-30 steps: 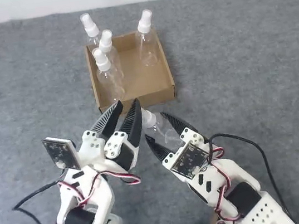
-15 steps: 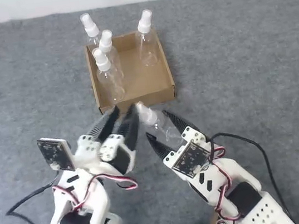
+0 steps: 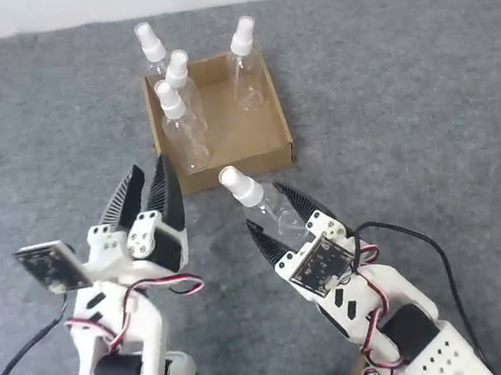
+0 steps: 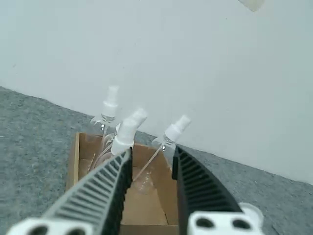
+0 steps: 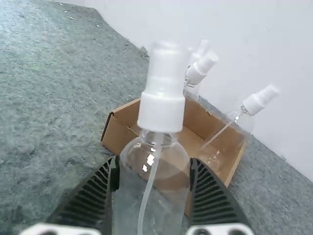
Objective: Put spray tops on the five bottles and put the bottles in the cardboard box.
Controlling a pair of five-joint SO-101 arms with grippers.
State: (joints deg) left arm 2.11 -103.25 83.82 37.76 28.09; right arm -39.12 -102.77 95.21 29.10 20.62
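Observation:
The cardboard box lies at the middle back of the grey mat. Three clear bottles with white spray tops stand in it. A fourth bottle stands at its back left corner; I cannot tell whether inside or just behind. My right gripper is shut on a fifth bottle in front of the box, its spray top on and pointing at the box. My left gripper hangs open and empty, left of that bottle, facing the box.
Grey carpet lies bare on both sides of the box. A white wall rises behind the table. Cables trail by the arm bases at the front.
My left gripper has drawn back from the held bottle's spray top and swung left, open. The right gripper has kept its hold on the bottle, whose top now shows uncovered.

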